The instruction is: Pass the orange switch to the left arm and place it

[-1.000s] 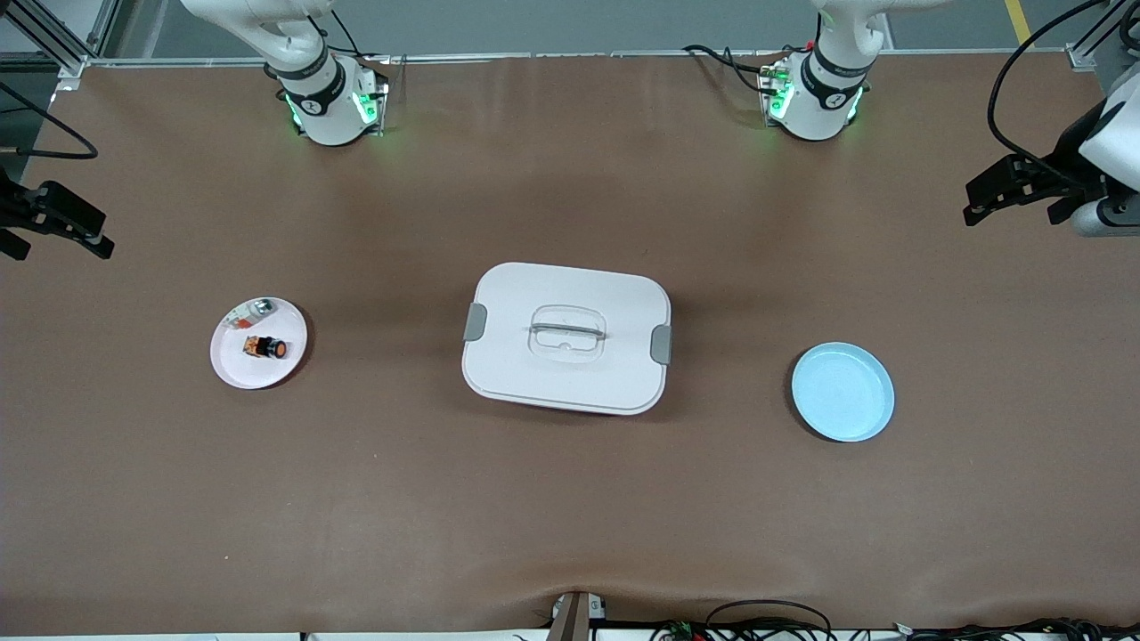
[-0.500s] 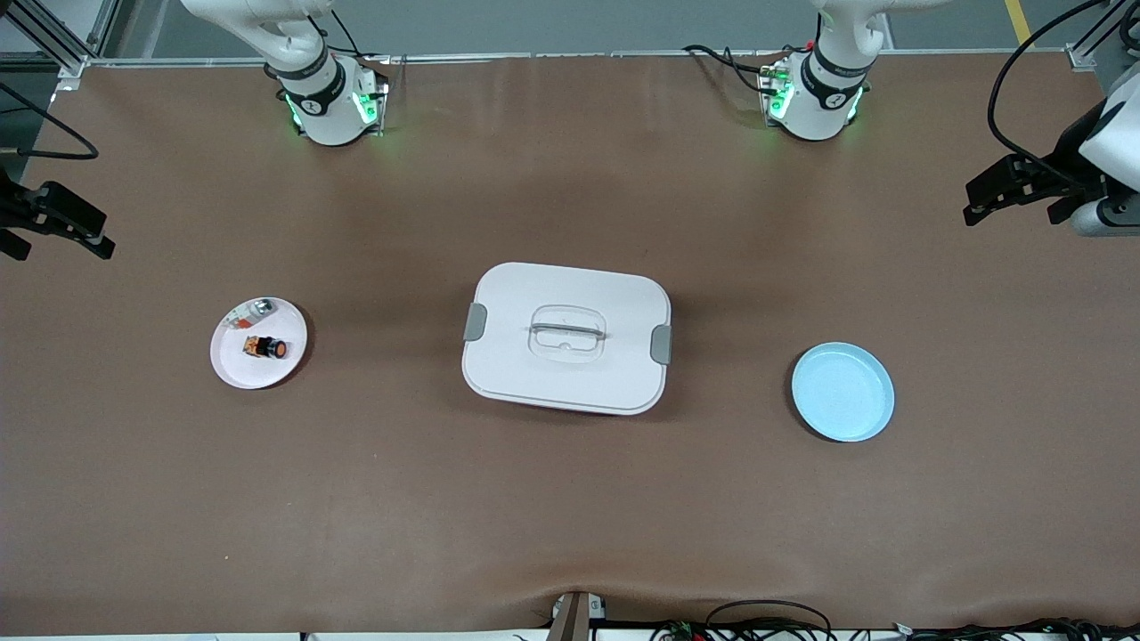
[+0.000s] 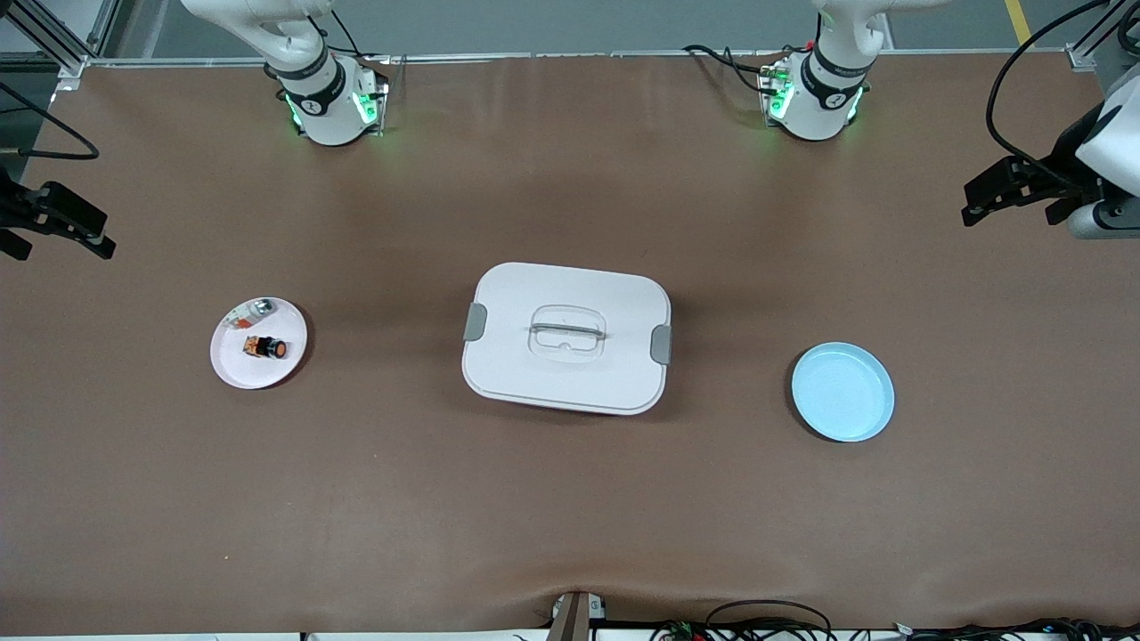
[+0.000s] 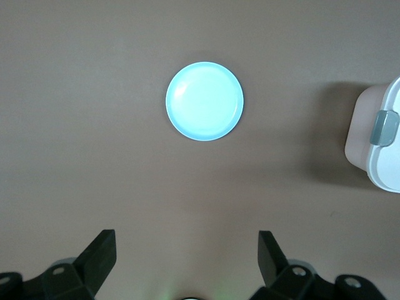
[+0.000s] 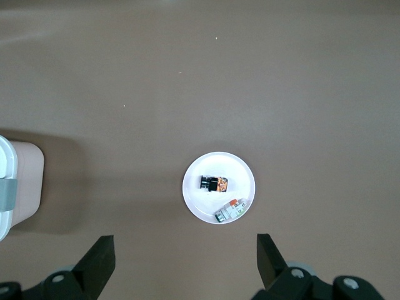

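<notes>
The orange switch (image 3: 268, 347) lies on its side on a small pink plate (image 3: 237, 369) toward the right arm's end of the table; the right wrist view shows the switch (image 5: 214, 183) on that plate (image 5: 236, 171) too. The white box (image 3: 566, 338) with grey latches sits mid-table, and its end shows in each wrist view (image 4: 379, 144) (image 5: 21, 187). My right gripper (image 3: 87, 233) hangs open and empty in the air near its table end, its fingers (image 5: 100, 253) wide apart. My left gripper (image 3: 1013, 190) hangs open and empty near the other end.
A small silver-and-red transparent piece (image 3: 250, 312) shares the pink plate with the switch. An empty light-blue plate (image 3: 842, 392) lies toward the left arm's end, also seen from the left wrist (image 4: 204, 100). Brown table surface surrounds the box.
The left gripper, the right gripper, switch, plates and box stay where they were.
</notes>
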